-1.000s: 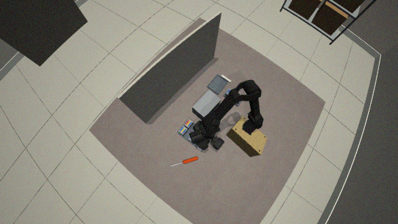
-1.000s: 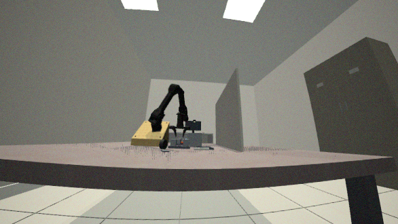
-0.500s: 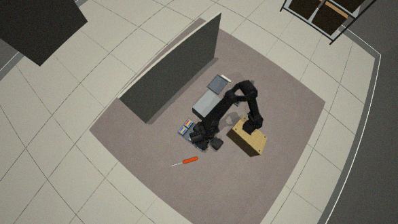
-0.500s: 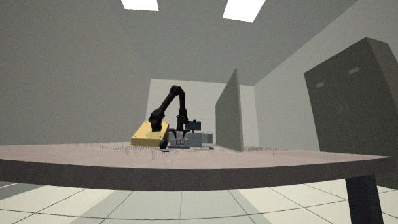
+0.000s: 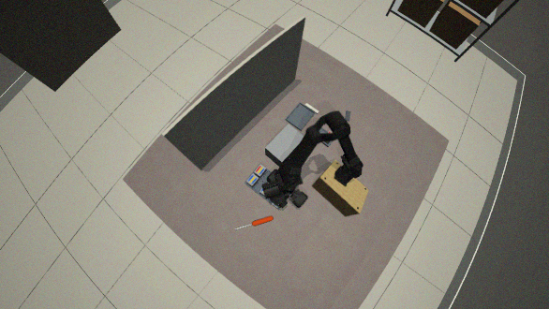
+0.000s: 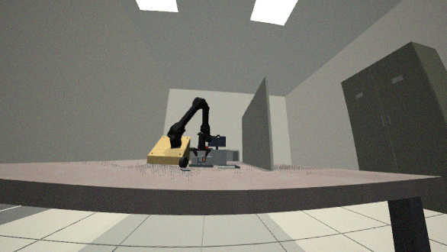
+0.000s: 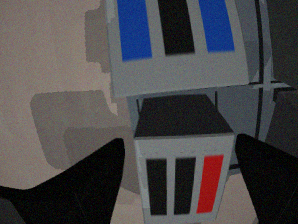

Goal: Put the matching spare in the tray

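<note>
Tool (image 7: 180, 183): part-open, empty | black-black-red spare (image 7: 182, 172): directly below, between fingers | long axis: away from wrist

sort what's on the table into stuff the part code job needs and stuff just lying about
Job:
- spare with black, black, red bars, between the open jaws
- spare with blue, black, blue bars
- spares with yellow bars
- mounted unit
- tray
- gripper

Lying about:
- screwdriver
- upright panel
- wooden box under the arm's base
</note>
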Motion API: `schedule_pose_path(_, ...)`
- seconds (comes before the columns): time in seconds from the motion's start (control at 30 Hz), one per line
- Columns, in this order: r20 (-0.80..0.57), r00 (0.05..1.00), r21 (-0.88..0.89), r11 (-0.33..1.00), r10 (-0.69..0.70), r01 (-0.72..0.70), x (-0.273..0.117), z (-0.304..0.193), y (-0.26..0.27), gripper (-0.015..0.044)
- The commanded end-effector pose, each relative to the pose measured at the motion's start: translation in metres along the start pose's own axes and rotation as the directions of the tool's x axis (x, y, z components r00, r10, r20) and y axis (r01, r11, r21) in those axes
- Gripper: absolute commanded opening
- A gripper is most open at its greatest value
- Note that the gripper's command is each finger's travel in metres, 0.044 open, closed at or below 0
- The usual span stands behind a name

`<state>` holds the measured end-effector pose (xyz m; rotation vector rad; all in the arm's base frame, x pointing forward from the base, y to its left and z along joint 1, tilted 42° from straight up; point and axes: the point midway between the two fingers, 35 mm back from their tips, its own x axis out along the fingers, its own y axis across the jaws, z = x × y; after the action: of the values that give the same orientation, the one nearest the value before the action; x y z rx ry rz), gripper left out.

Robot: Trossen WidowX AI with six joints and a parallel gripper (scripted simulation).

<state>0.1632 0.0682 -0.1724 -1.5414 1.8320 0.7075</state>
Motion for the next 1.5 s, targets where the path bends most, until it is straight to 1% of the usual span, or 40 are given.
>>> schedule_pose_path(0.0,-0.008,1.000,-0.008,1.000,0.001,-0.001,0.004,-0.003,0.002,0.0300)
schedule_pose_path(0.37,-0.008,1.000,-0.008,1.000,0.001,-0.001,0.004,-0.003,0.002,0.0300)
schedule_pose_path(0.53,-0.004,1.000,-0.002,1.000,0.002,-0.002,0.003,-0.002,0.001,0.0169)
schedule_pose_path(0.77,-0.004,1.000,-0.002,1.000,0.002,-0.002,0.003,-0.002,0.001,0.0122)
schedule_pose_path(0.9,-0.004,1.000,-0.002,1.000,0.002,-0.002,0.003,-0.002,0.001,0.0017)
schedule_pose_path(0.93,-0.004,1.000,-0.002,1.000,0.002,-0.002,0.003,-0.002,0.001,0.0000)
schedule_pose_path(1.2,-0.004,1.000,-0.002,1.000,0.002,-0.002,0.002,-0.002,0.001,0.0000)
schedule_pose_path(1.27,-0.004,1.000,-0.003,1.000,0.002,-0.002,-0.009,-0.001,0.000,0.0000)
schedule_pose_path(1.47,-0.004,1.000,-0.007,1.000,0.002,-0.002,-0.057,0.000,0.000,0.0000)
